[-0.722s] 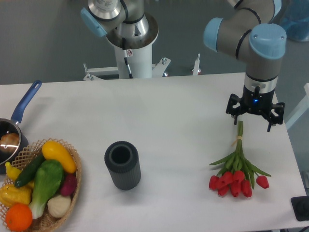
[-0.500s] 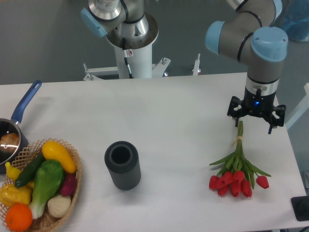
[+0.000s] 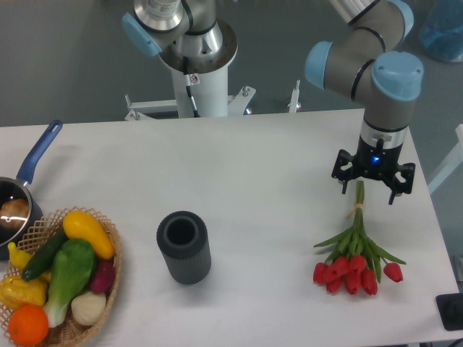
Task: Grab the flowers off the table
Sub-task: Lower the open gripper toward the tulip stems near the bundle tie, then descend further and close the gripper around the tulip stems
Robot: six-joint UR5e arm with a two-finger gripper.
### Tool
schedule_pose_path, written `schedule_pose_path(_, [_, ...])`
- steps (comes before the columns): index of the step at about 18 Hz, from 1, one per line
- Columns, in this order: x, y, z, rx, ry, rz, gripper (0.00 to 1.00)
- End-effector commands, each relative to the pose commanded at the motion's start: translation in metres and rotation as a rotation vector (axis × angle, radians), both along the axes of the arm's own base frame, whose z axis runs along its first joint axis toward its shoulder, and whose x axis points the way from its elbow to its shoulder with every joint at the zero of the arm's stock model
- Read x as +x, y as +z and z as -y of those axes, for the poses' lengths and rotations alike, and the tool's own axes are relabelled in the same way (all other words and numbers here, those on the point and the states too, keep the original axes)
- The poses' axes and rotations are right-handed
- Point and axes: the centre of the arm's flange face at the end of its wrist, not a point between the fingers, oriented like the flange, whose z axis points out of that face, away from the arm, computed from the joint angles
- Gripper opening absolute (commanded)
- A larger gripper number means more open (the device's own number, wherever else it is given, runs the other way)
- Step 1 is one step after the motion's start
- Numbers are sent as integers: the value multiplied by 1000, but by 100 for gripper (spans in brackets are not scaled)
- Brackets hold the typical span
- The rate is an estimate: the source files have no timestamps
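Shifting a little left since the earlier frames, the gripper (image 3: 373, 182) now hangs right over the stem tips of the flowers (image 3: 356, 248). It was off to the right of the stems before, so this reads as lining up for the grasp. Fingers are spread apart, nothing between them, and they are not touching the stems, though their height relative to them can't be told from this angle. Flowers haven't moved: flat on the white surface (image 3: 275, 166), stems pointing up toward the gripper, red heads at the near end, pale band partway along the stems. Pick not yet made; likely next is a drop and close on the stems.

Containers, left to right from the flowers' far side: blue-handled pot (image 3: 16, 204) at the left edge, something brownish inside, too cut off to name. Wicker basket (image 3: 110, 269) just below the pot, heaped with toy vegetables (image 3: 69, 275). Dark ribbed cup (image 3: 184, 247) stands upright between basket and flowers, looks empty.
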Motion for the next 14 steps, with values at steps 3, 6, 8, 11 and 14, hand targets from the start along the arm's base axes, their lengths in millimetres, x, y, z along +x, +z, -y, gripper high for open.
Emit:
schedule_pose_path(3, [-8,-15,-6,7,67,25,100])
schedule_pose_path(6, [-17,-40,-20,6,111,63,100])
schedule_pose_path(8, [-30,-55,-26,3,114,71,100])
schedule_pose_path(11, [-36,-61,-28,6,114,68,100])
schedule_pose_path(14, [-45,-61,-28,9,117,60,100])
